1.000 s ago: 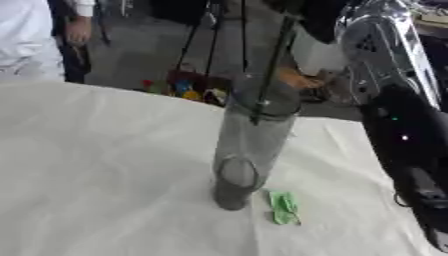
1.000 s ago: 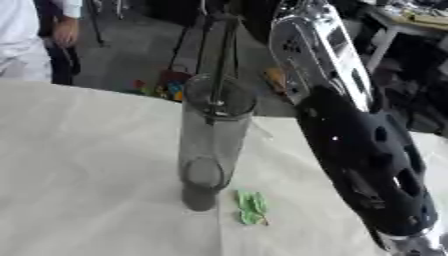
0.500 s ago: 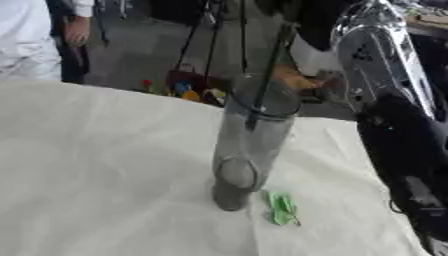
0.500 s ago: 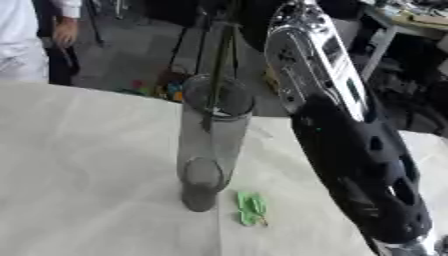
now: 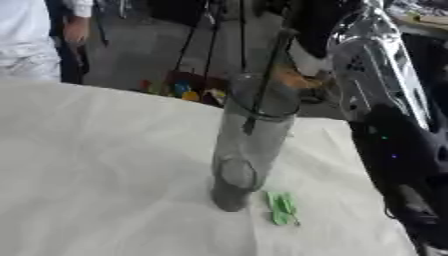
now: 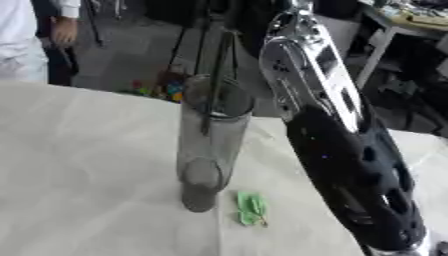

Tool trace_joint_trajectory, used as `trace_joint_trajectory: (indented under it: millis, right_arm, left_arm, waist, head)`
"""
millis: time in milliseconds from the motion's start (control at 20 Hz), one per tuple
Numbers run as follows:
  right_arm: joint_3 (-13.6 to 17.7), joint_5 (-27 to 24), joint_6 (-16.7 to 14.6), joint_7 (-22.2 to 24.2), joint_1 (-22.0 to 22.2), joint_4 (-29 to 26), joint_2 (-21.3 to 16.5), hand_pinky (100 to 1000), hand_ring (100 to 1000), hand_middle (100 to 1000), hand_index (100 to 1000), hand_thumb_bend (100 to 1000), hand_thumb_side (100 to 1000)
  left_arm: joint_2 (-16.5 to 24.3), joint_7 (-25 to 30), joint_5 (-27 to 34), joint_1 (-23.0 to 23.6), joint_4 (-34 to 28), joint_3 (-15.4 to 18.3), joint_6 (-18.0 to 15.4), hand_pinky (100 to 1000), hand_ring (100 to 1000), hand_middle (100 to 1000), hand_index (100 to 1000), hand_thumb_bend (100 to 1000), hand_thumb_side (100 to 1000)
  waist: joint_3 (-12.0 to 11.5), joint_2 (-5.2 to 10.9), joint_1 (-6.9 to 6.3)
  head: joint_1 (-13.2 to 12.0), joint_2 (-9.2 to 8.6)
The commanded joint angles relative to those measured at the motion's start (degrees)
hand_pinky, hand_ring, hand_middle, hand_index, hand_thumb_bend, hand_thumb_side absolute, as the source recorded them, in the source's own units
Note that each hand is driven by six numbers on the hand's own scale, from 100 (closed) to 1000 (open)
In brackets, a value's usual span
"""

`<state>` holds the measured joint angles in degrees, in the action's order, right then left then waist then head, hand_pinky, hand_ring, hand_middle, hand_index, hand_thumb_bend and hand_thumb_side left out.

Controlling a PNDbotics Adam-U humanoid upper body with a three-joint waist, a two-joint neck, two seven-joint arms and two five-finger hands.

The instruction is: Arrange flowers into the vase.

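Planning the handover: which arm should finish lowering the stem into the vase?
Right, probably. The right arm already reaches up over the vase, where the stem enters its mouth. No left arm shows.

stem (image 5: pixel 267 75): top cut off by upper edge; bloom unseen | right arm (image 6: pixel 337 150): hand partly out of frame above | green scrap (image 5: pixel 282 207): blurred; kind unclear | left hand: unseen

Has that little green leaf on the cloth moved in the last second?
No. The green leaf lies on the white cloth just right of the base of the glass vase, the same spot beside it as a second ago.
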<state>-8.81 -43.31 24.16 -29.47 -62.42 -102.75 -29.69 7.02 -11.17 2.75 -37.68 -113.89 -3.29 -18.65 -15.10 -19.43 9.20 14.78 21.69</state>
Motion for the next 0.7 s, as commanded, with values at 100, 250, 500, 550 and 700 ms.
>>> trace_joint_trajectory:
  millis: [100,250,500,550,700]
  right_arm:
    - [0.44,1.96,-0.17,0.68,-0.16,-1.11,-0.27,365,313,100,100,168,464]
    - [0.2,2.85,0.1,1.28,0.32,-0.97,0.07,396,338,100,100,168,473]
    - [-0.08,3.99,0.14,1.94,0.99,-1.31,0.58,400,337,100,100,167,487]
    - [-0.16,4.17,0.07,2.04,1.09,-1.45,0.64,400,337,100,100,167,490]
    - [-0.28,4.9,-0.28,2.18,1.35,-1.77,0.72,399,330,100,100,158,517]
  left_arm:
    - [-0.21,0.07,0.15,-0.98,-0.7,-0.05,0.06,705,781,867,907,100,1000]
    - [-0.28,0.11,0.13,-0.98,-0.7,-0.08,0.06,705,782,867,907,100,1000]
    - [-0.37,0.11,0.1,-0.98,-0.7,-0.08,0.11,705,782,868,907,100,1000]
    - [-0.39,0.12,0.1,-0.98,-0.7,-0.08,0.12,705,782,868,907,100,1000]
    - [-0.43,0.14,0.09,-0.98,-0.7,-0.1,0.13,705,782,868,907,100,1000]
  waist:
    - [0.05,0.9,-0.59]
    - [0.03,0.73,-0.65]
    - [-0.02,0.51,-0.77]
    - [-0.03,0.48,-0.79]
    - [-0.07,0.43,-0.83]
  head:
    - [0.21,-1.09]
    - [0.22,-1.26]
    - [0.17,-1.4]
    - [0.17,-1.45]
    - [0.18,-1.59]
